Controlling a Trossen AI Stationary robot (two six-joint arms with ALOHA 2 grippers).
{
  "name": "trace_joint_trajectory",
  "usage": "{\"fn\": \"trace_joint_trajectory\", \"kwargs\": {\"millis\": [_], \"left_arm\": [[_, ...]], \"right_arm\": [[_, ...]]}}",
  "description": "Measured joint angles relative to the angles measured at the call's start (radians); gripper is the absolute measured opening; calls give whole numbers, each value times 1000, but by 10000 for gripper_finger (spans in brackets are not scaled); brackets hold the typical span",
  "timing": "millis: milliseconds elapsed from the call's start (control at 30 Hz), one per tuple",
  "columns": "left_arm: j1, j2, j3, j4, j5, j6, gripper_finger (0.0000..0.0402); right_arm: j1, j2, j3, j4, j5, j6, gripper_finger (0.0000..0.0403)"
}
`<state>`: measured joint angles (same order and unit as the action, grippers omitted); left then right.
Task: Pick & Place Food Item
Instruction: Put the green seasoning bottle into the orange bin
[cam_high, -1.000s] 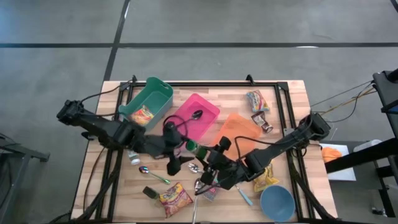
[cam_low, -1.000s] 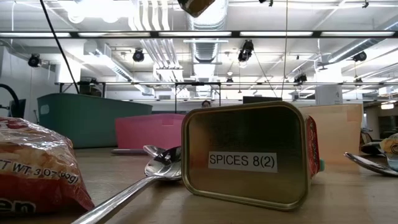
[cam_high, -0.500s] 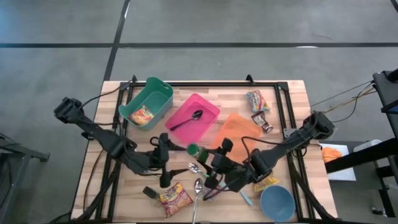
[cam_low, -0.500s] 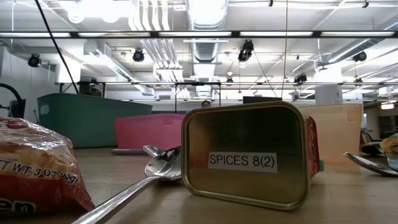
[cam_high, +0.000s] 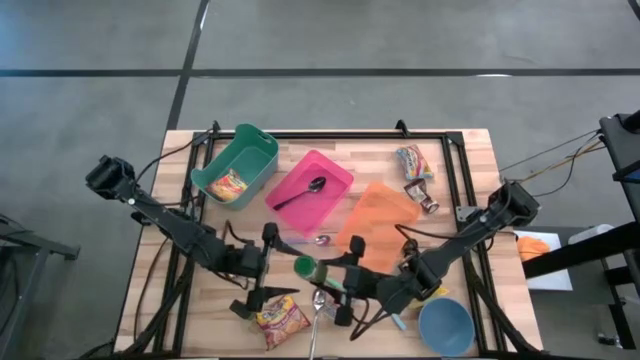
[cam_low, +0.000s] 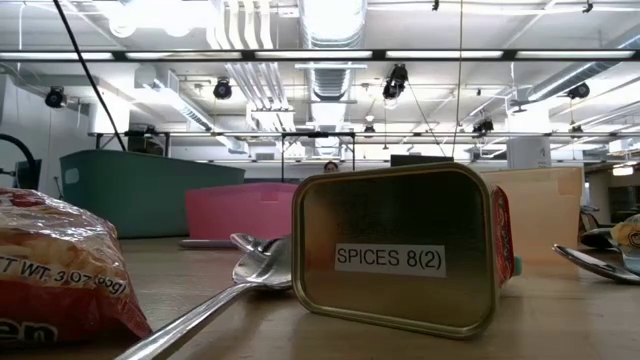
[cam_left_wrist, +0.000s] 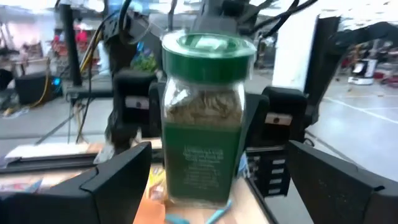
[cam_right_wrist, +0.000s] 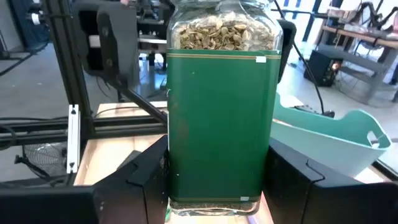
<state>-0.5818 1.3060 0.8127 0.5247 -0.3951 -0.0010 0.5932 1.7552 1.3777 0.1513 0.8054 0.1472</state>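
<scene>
White label "SPICES 8(2)" on the tin's (cam_low: 400, 260) base; "WT." on a snack bag (cam_low: 55, 265).

Left gripper (cam_high: 268, 272) wide apart, high over the desk's front centre, facing the right arm. Right gripper (cam_high: 330, 285) clamped, pointing toward it.

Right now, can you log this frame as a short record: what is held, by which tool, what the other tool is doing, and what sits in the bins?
held item: spice jar with green lid and green label, upright
holding tool: right tool, shut on the jar's sides
other tool: left tool, open, facing the jar, not touching it
teal bin: one snack packet
pink bin: one spoon
orange tray: nothing visible in it
table front: spice tin, spoon, red packet
</scene>
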Motion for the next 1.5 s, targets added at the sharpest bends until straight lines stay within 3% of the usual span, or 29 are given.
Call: {"fn": "trace_joint_trajectory", "kwargs": {"millis": [333,433,867,1000,1233,1433,1500], "left_arm": [[10,0,1,40,23,35,366],[15,6,8,55,22,33,366],[26,109,99,65,27,69,362],[26,110,104,59,37,77,326],[26,110,103,54,49,84,187],[26,108,101,20,43,40,186],[26,102,104,-30,41,-2,186]], "right_arm": [[-3,1,0,27,-8,-38,189],[-8,1,0,58,-64,-50,189],[-26,2,-8,69,-81,-55,189],[-24,2,-9,69,-98,-58,189],[-23,3,-10,91,-107,-98,189],[-24,3,-18,87,-118,-80,189],[-25,4,-27,76,-126,-62,210]]}}
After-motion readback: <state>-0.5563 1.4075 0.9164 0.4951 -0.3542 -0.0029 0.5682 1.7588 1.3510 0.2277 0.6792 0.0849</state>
